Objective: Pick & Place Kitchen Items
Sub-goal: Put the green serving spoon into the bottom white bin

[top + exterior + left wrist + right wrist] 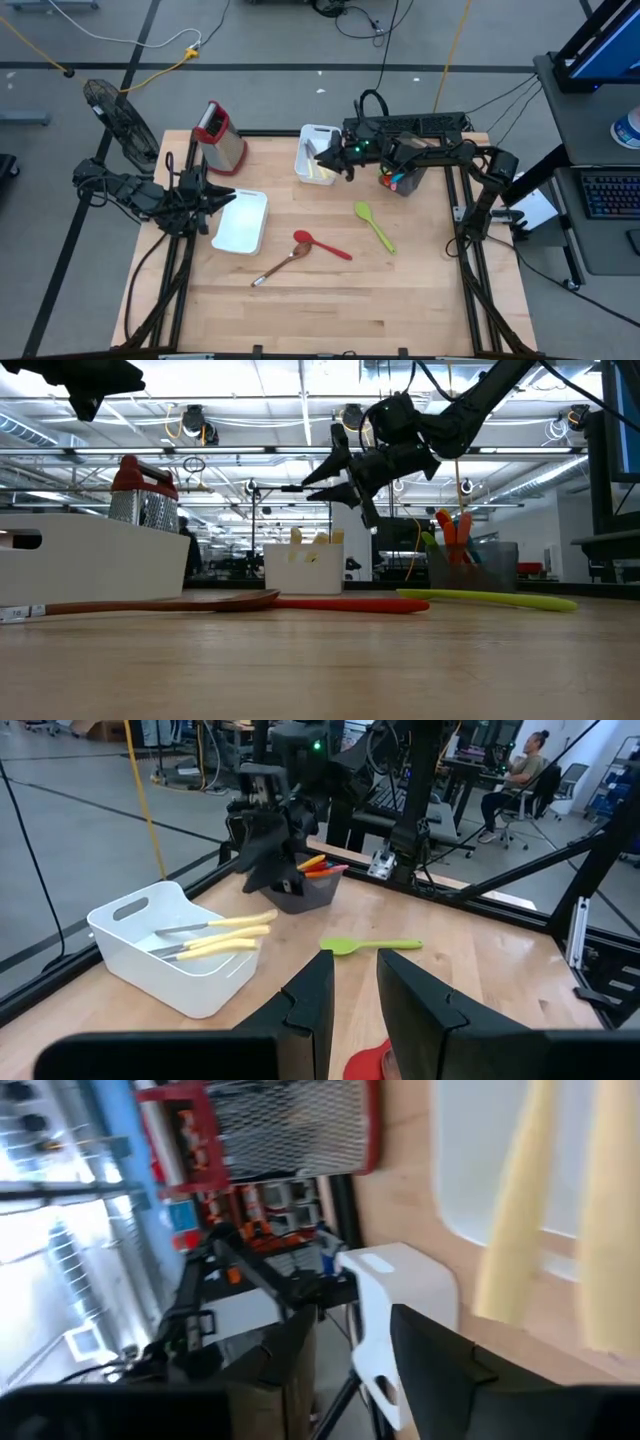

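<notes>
Three utensils lie flat on the table: a green spatula [375,226], a red spoon [322,245] and a brown wooden spoon [280,267]. Cream knives [215,933] lie inside a white bin [304,166] at the far middle. My right gripper [323,154] hovers open just above that bin, with nothing between its fingers [290,1360]. A dark grey bin [405,183] beside it holds orange, red and green utensils standing on end. My left gripper [222,200] waits at the left, raised over the far end of a white tray [243,224], open by a narrow gap [355,990] and empty.
A metal box grater with a red top [222,135] stands at the far left corner. The near half of the table [330,310] is bare wood. People sit at desks in the room beyond the table [525,765].
</notes>
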Tool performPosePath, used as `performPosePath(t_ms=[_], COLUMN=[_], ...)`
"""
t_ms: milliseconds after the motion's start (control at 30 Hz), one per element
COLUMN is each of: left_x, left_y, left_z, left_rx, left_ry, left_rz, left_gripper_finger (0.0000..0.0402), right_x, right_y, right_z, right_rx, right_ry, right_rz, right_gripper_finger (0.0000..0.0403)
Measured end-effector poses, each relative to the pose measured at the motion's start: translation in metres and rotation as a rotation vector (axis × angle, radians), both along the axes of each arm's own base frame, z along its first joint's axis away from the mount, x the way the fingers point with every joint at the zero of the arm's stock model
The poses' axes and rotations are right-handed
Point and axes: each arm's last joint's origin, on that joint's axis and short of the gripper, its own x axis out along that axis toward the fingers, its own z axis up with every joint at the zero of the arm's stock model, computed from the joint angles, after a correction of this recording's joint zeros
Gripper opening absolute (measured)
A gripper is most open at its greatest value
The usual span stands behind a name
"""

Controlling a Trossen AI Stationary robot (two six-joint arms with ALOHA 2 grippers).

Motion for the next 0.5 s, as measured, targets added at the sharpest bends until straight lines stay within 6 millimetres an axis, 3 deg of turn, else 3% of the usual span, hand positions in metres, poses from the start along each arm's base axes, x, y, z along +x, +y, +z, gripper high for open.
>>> performPosePath(t_ms=[200, 500], left_x=[0.000, 0.000], left_y=[0.000, 0.000], left_z=[0.000, 0.000], left_rx=[-0.019, -0.023], left_ry=[-0.005, -0.009], left_rz=[0.003, 0.004], left_gripper_finger=[0.0081, 0.0081], right_x=[0.005, 0.016], right_y=[0.006, 0.031], right_z=[0.009, 0.022], right_rx=[-0.112, -0.276], right_ry=[-0.093, -0.228], right_rz=[0.054, 0.194], right_gripper_finger=[0.0093, 0.0005])
